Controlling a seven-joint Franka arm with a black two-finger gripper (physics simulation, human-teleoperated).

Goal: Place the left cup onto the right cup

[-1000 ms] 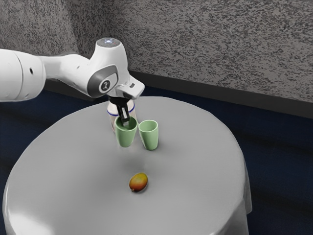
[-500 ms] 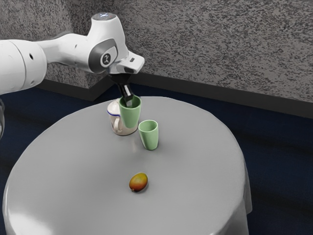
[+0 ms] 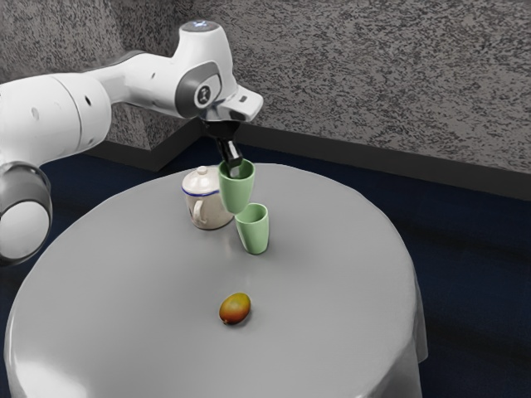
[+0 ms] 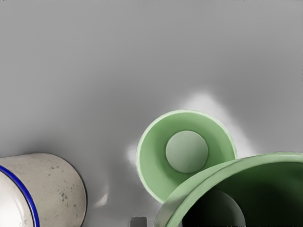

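The gripper (image 3: 235, 168) pinches the cup (image 3: 236, 192) by its rim, up in the air. It looks light, hard and slippery. The second cup (image 3: 252, 230) stands just below the jaws.

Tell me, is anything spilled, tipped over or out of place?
Nothing spilled or toppled. The only oddity: one green cup hangs in the air, pinched at its rim by the gripper, above the other cup.
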